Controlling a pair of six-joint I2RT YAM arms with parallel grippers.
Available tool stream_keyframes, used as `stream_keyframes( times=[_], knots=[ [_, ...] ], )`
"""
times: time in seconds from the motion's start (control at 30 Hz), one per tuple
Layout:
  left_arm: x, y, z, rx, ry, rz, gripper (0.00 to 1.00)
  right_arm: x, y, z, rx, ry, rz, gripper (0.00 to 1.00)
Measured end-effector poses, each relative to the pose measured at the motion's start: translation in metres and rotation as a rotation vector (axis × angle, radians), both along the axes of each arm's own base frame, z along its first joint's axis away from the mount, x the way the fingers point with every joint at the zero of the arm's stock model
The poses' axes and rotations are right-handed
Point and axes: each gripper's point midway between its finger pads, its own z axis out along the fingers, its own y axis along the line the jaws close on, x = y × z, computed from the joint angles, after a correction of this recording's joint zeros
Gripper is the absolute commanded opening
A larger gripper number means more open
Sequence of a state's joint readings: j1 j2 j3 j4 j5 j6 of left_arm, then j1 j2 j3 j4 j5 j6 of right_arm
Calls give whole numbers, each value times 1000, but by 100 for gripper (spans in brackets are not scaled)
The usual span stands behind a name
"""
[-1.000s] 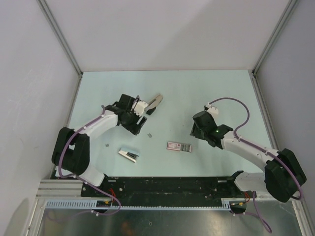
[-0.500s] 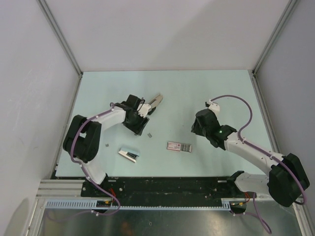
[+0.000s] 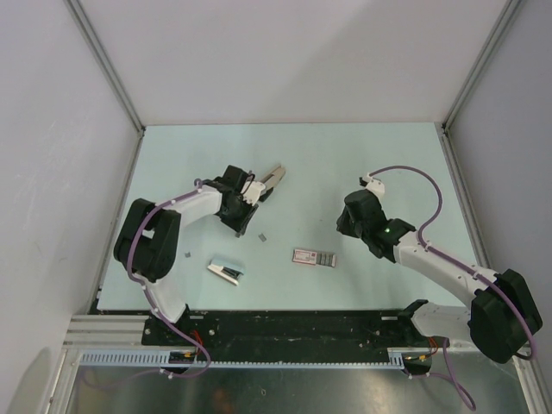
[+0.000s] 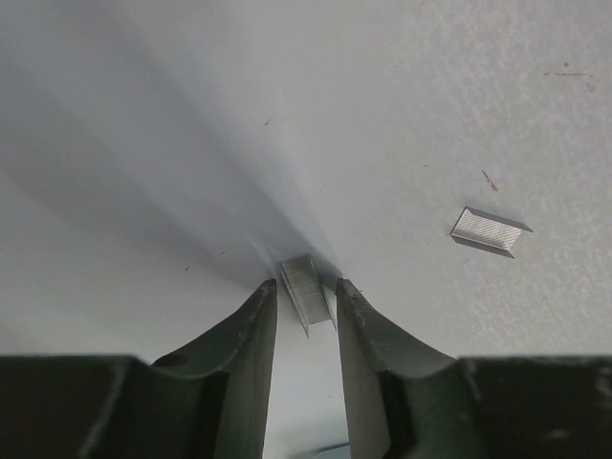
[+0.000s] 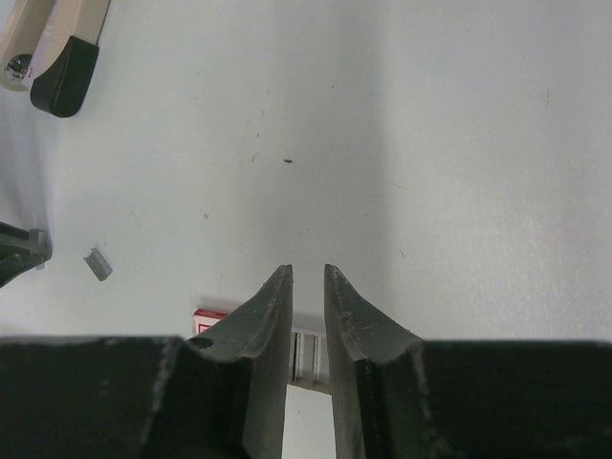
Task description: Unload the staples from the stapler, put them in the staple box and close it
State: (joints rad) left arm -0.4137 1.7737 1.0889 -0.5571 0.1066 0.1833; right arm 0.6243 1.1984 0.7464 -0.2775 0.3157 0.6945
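The staple box, a small flat pink-red piece (image 3: 304, 255), lies near the middle of the table. The staples, a grey ribbed strip (image 3: 325, 259), lie against its right end. Both show under my right fingers in the right wrist view, the staple box and the staples (image 5: 311, 352). My right gripper (image 3: 342, 231) (image 5: 308, 273) hovers just right of them, jaws a narrow gap apart and empty. My left gripper (image 3: 253, 226) (image 4: 306, 287) is low on the table, open. A short grey staple piece (image 4: 304, 279) (image 3: 261, 235) lies between its fingertips.
A beige bar with a black tip (image 3: 272, 180) (image 5: 53, 43) lies beyond the left gripper. A white and black piece (image 3: 226, 271) lies at the front left. Another small grey piece (image 3: 185, 254) lies left of it, and one more (image 4: 491, 232) shows in the left wrist view.
My left arm has swung its elbow back and brought the gripper down round the small grey piece. My right arm has risen slightly. The objects have not moved.
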Motion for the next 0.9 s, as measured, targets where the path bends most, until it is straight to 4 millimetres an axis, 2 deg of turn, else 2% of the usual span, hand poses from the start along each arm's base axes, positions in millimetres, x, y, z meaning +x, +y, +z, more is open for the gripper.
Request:
stream_keyframes(
  times=[0.37, 0.67, 0.9],
  knots=[
    [3, -1, 0, 0, 3, 0, 34, 0, 6, 2, 16, -6, 23, 21],
    [3, -2, 0, -5, 2, 0, 2, -3, 12, 3, 18, -9, 50, 17],
    [3, -4, 1, -16, 3, -3, 0, -3, 16, 5, 30, -12, 66, 19]
  ],
)
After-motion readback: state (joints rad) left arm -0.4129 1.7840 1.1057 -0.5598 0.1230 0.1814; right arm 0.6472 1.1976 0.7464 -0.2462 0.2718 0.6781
